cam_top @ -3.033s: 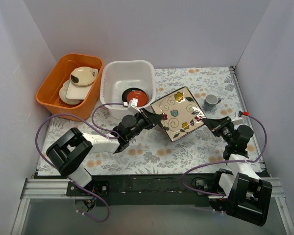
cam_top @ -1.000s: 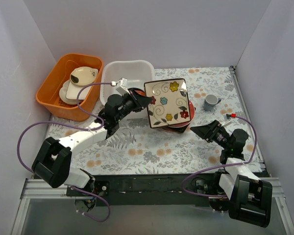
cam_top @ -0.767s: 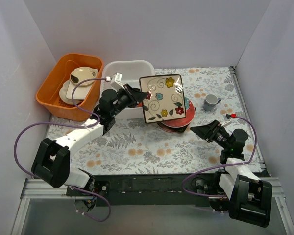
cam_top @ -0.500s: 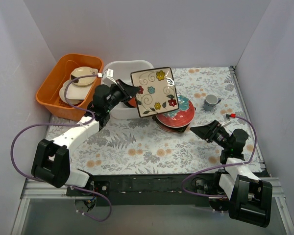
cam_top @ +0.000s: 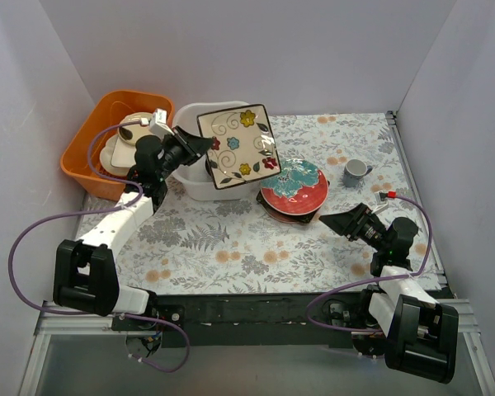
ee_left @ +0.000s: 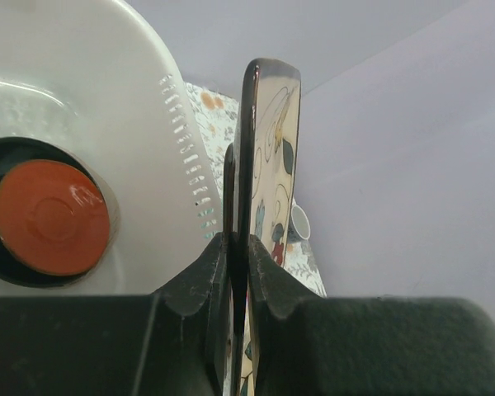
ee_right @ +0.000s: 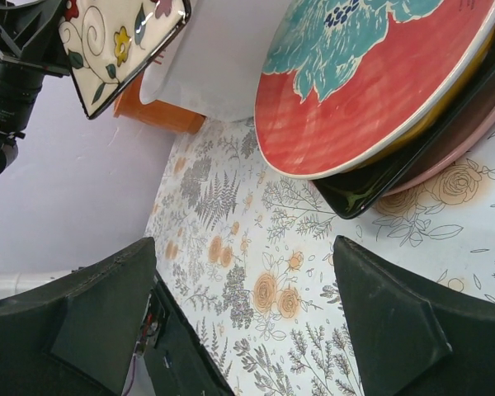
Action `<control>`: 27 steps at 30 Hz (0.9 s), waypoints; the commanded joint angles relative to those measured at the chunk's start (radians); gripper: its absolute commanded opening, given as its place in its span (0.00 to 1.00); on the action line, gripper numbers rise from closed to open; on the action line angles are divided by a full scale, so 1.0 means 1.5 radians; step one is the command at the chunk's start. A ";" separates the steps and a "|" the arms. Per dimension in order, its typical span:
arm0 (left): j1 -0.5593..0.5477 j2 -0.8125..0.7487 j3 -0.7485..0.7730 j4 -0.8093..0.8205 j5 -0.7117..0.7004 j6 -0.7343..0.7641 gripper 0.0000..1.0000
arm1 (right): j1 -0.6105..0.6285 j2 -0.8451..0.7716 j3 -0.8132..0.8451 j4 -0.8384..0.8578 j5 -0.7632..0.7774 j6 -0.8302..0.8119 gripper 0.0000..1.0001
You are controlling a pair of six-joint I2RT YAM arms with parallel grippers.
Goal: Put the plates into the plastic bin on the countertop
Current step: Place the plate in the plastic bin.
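My left gripper (cam_top: 200, 145) is shut on the left edge of the cream square floral plate (cam_top: 238, 145), holding it tilted in the air over the white plastic bin (cam_top: 200, 188). In the left wrist view the plate (ee_left: 264, 148) stands edge-on between my fingers (ee_left: 238, 243). To its left, inside the bin (ee_left: 107, 99), a red saucer (ee_left: 51, 216) lies on a dark round plate. A red-and-teal round plate (cam_top: 295, 183) tops a stack on the countertop (cam_top: 231, 247), over a black rectangular plate (ee_right: 371, 194) and a pink one (ee_right: 462, 140). My right gripper (cam_top: 330, 221) stands open and empty, just right of the stack.
An orange tub (cam_top: 87, 157) holding cream dishes (cam_top: 136, 128) stands left of the bin. A small grey cup (cam_top: 355, 171) sits right of the plate stack. White walls enclose the countertop on three sides.
My left arm has lifted the square floral plate off the stack and carried it left and back, over the bin. The red-and-teal plate is now uncovered. The right arm has opened its gripper and moved slightly aside.
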 commanded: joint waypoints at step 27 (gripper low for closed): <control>0.145 0.025 0.132 0.080 0.087 -0.045 0.00 | 0.002 0.023 -0.008 0.007 -0.008 -0.037 0.94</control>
